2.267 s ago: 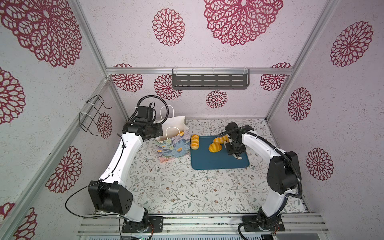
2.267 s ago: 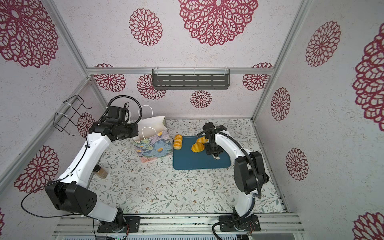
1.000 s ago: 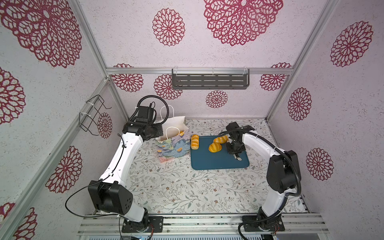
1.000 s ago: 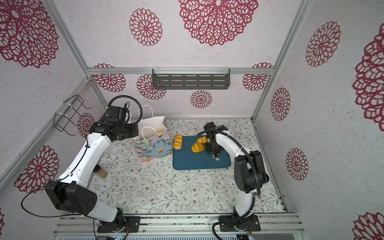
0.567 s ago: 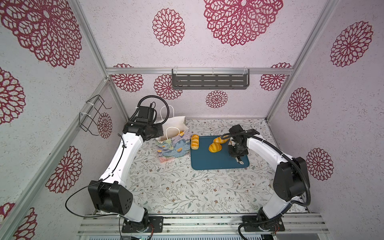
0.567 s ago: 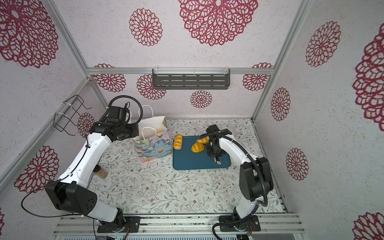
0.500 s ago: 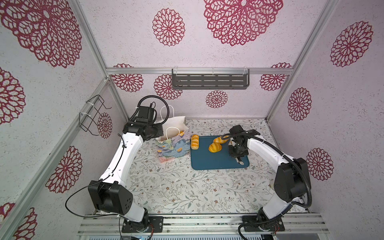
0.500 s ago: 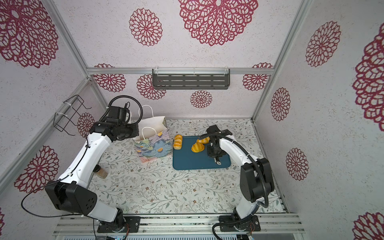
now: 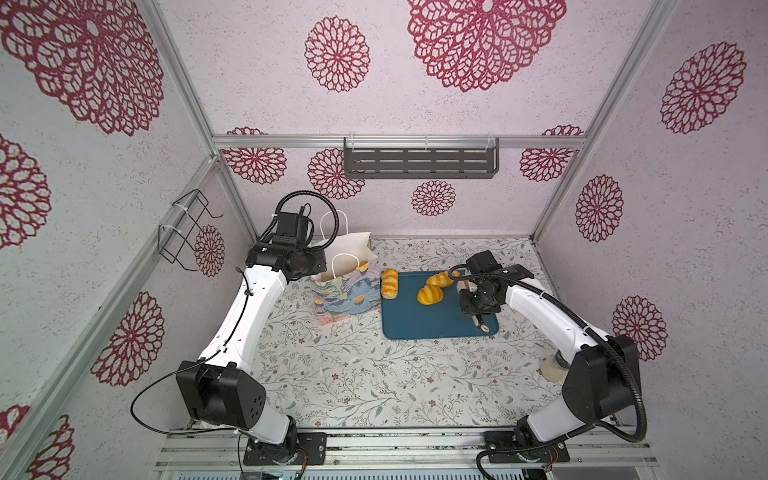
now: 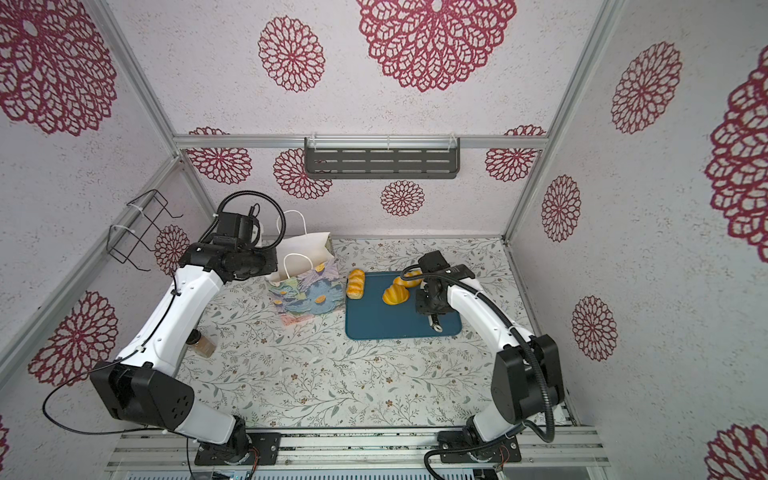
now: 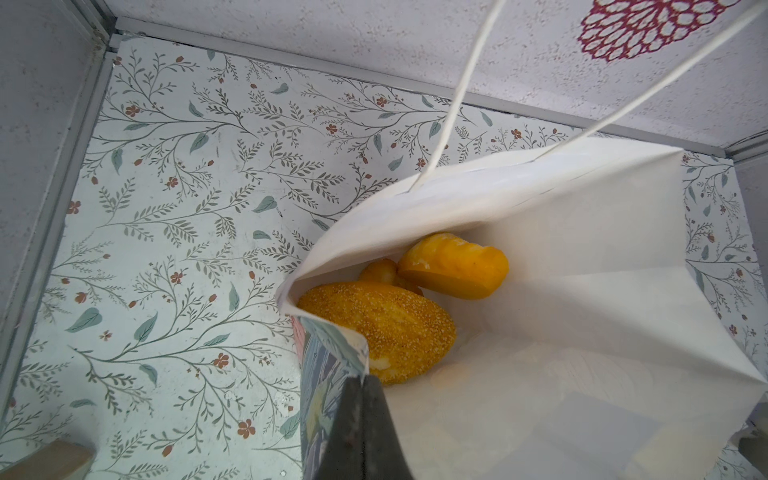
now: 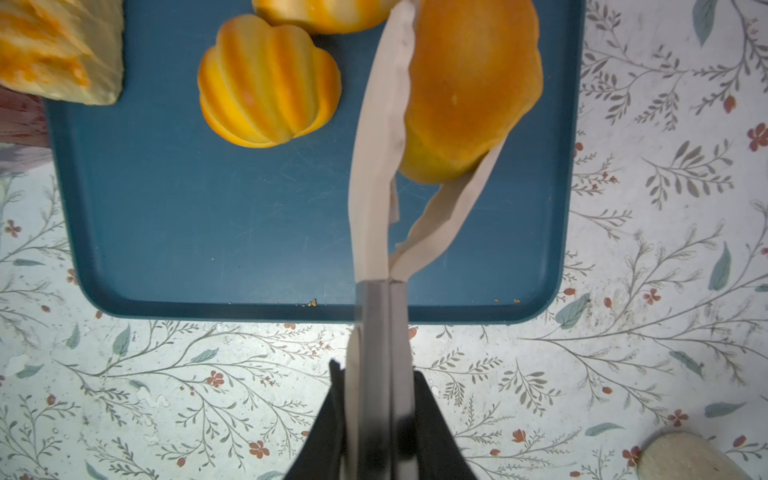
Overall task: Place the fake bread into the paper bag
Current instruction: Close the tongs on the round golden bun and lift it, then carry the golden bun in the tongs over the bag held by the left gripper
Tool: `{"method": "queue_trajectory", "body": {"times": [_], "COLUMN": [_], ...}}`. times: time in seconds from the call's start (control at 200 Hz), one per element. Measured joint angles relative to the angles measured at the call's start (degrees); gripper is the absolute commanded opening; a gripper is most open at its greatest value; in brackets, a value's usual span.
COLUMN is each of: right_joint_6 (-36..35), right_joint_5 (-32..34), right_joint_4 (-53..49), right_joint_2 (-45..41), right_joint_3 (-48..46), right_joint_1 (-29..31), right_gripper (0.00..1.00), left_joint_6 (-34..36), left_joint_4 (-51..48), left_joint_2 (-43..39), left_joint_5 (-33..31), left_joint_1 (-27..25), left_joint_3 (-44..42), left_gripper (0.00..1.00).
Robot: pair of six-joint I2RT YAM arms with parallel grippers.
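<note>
The paper bag [image 9: 349,286] stands upright left of the teal tray [image 9: 436,326]. My left gripper [image 11: 360,380] is shut on the bag's rim. Inside the bag lie a seeded loaf [image 11: 386,328] and further fake bread [image 11: 455,266]. My right gripper [image 12: 376,374] is shut on cream tongs [image 12: 374,199], and the tongs pinch a smooth golden bun [image 12: 469,83] over the tray's far right part. A striped round bun [image 12: 268,87] and another roll [image 9: 440,279] lie on the tray. A striped roll [image 9: 390,283] sits across the tray's left edge.
A brown-capped jar [image 10: 203,343] stands by the left arm and a pale jar [image 9: 555,368] beside the right arm's base. A wire rack [image 9: 187,232] hangs on the left wall. A grey shelf [image 9: 419,162] hangs on the back wall.
The right arm's elbow has swung out to the right and its gripper, with the tongs, has shifted slightly right over the tray. The left arm and the bag have not moved.
</note>
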Motion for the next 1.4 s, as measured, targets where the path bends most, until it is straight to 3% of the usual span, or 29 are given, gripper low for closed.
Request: {"method": "queue_trajectory", "body": {"times": [0.63, 1.401], "right_joint_6": [4.74, 8.11], "right_joint_5": [-4.46, -10.05], "right_joint_4": [8.70, 15.39], "right_joint_2": [-13.79, -22.43], "right_joint_3": [-10.40, -13.07], "right_joint_1": [0.02, 2.47], "right_gripper": [0.00, 0.00], "left_joint_6": [0.02, 0.72], "left_joint_4": [0.15, 0.37], "left_joint_2": [0.00, -0.02], "left_joint_5": [-0.24, -3.02], "left_joint_1": [-0.28, -0.33], "left_joint_3": [-0.11, -0.22], "left_gripper": [0.00, 0.00]}}
